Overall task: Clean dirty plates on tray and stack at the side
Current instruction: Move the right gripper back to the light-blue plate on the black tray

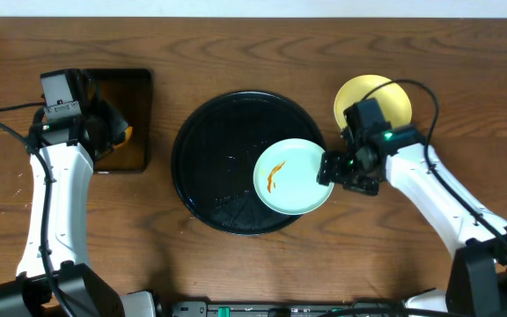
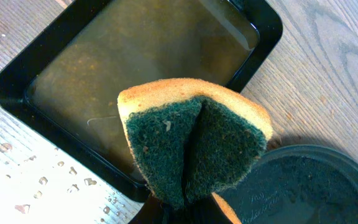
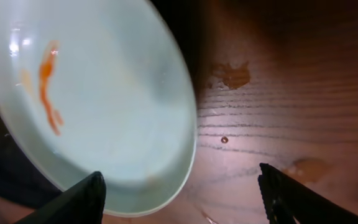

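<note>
Two plates show. One pale mint plate (image 1: 299, 180), marked with an orange sauce streak (image 3: 47, 84), sits at the right edge of the round black tray (image 1: 214, 154) and overhangs its rim. One yellow plate (image 1: 393, 95) lies on the surface (image 1: 253, 53) just beyond, partly hidden by the right arm. The right gripper (image 3: 182, 193) is spread wide, with the mint plate's near rim between its fingers. The left gripper (image 2: 166, 211) pinches one folded sponge (image 2: 194, 140) above a second, rectangular tray (image 2: 17, 87) of brownish liquid.
</note>
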Controlling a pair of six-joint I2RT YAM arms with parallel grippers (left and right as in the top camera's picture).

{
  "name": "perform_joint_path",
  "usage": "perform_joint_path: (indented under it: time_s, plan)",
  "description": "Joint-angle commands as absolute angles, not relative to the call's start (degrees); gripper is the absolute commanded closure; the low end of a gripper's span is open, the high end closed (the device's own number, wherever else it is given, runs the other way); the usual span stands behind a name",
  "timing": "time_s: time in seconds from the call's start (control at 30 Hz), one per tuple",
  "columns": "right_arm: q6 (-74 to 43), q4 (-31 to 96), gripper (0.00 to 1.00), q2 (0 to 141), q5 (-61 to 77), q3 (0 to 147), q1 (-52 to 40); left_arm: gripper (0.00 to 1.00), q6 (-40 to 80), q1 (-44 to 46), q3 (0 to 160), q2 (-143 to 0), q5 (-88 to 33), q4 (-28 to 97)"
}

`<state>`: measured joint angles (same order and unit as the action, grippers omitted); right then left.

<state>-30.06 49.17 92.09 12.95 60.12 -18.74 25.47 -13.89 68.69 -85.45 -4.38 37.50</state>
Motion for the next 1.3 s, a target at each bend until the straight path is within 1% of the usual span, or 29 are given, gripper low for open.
perform_joint_path:
  time_s: [0.0,0.1,0.27,0.4,0.5,0.57,0.67,0.7,0.77,0.93,1.07,1.1,1.27]
  plan:
    - [-33.3,46.5,0.21,92.18,12.32,58.04,-19.16,0.92,25.1,-14.13,68.34,-85.89,-4.54,37.52]
    - [-34.76,44.18,0.22,92.18,13.17,56.34,-19.18,0.92,25.1,-14.13,68.36,-85.89,-4.54,37.52]
    - [-37.85,36.67,0.23,92.23,16.16,50.94,-19.16,0.92,25.1,-14.13,68.36,-85.89,-4.54,37.54]
    - [-38.17,31.16,0.29,92.25,19.84,48.27,-19.11,0.92,25.1,-14.13,68.34,-85.89,-4.51,37.54]
    - [-38.72,28.88,0.31,92.27,21.47,47.83,-19.11,0.92,25.1,-14.13,68.34,-85.89,-4.51,37.54]
    - [-39.97,28.84,0.37,92.27,21.52,47.83,-19.14,0.92,25.1,-14.13,68.34,-85.89,-4.54,37.54]
    - [-40.71,28.47,0.5,92.27,21.5,47.81,-19.18,0.92,25.1,-14.13,68.34,-85.89,-4.51,37.54]
    - [-40.71,28.21,0.52,92.27,21.5,47.79,-19.16,0.92,25.1,-14.13,68.36,-85.89,-4.51,37.54]
    - [-40.71,27.64,0.52,92.27,21.5,47.7,-19.16,0.92,25.1,-14.13,68.34,-85.89,-4.51,37.54]
    - [-40.75,27.29,0.63,92.27,21.65,47.55,-19.18,0.92,25.1,-14.13,68.34,-85.89,-4.51,37.54]
    - [-40.62,25.8,0.81,92.27,22.96,47.55,-19.22,0.92,25.1,-14.13,68.34,-85.89,-4.51,37.52]
    - [-40.18,25.15,0.84,92.27,23.09,47.55,-19.22,0.92,25.1,-14.13,68.36,-85.89,-4.51,37.52]
    - [-38.09,19.14,0.89,92.27,26.04,47.57,-19.22,0.92,25.1,-14.13,68.36,-85.89,-4.51,37.52]
